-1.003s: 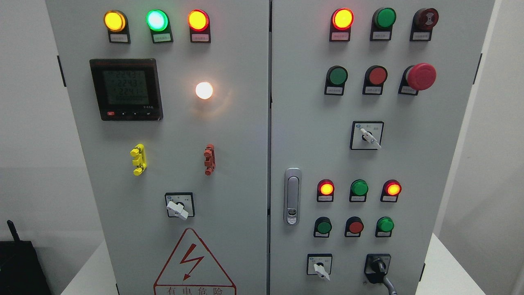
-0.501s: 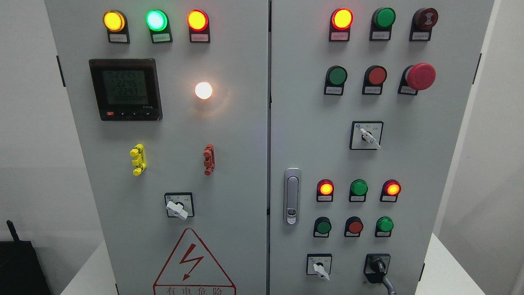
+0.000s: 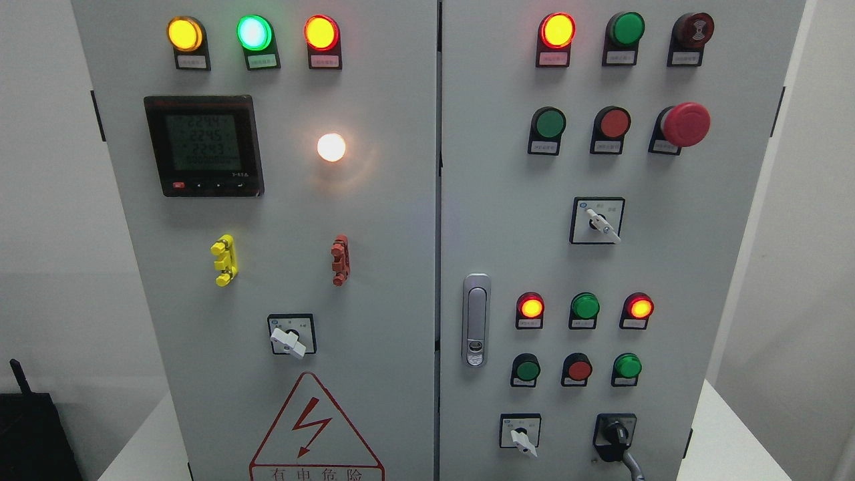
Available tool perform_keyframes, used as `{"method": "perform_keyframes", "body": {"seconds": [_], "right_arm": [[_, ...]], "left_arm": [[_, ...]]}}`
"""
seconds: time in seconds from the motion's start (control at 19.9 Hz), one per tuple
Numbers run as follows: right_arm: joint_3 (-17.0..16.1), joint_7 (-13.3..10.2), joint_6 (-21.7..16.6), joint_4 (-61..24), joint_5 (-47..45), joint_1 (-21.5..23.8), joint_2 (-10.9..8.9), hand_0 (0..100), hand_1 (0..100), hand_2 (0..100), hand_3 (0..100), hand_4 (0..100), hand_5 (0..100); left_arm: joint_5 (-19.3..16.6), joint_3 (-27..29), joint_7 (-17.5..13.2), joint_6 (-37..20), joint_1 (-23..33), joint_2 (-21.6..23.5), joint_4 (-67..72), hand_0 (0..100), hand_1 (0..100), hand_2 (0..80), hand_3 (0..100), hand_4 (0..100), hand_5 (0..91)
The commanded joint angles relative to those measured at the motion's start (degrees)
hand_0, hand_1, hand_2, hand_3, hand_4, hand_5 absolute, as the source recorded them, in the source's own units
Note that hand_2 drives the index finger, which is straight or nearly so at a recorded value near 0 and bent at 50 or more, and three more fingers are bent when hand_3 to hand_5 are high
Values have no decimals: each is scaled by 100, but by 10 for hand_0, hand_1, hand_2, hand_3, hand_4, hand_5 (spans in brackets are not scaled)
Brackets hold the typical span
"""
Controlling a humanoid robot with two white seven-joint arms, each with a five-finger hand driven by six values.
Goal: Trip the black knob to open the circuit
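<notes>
No robot hand or fingers appear before the grey control cabinet [image 3: 401, 220], so their state cannot be told. The black knob [image 3: 615, 435] sits untouched at the right door's bottom right, a grey lever angling down from it, just right of a white selector switch [image 3: 520, 435] and below a row of green and red buttons. A lit white lamp [image 3: 331, 147] glows on the left door beside a digital meter [image 3: 204, 145]; the cabinet stands on a white table [image 3: 728, 441].
</notes>
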Motion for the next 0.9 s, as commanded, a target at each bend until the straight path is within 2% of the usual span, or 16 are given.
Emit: {"method": "perform_keyframes", "body": {"seconds": [0.0, 0.85], "right_arm": [[109, 45, -41, -177, -10, -49, 32, 0, 0, 114, 1000, 1000, 1000], [197, 45, -41, -230, -45, -76, 59, 0, 0, 115, 1000, 1000, 1000]], "left_arm": [[14, 14, -2, -20, -11, 1, 1, 120, 389, 0, 0, 0, 0], [14, 14, -2, -20, -11, 1, 1, 120, 389, 0, 0, 0, 0]]}}
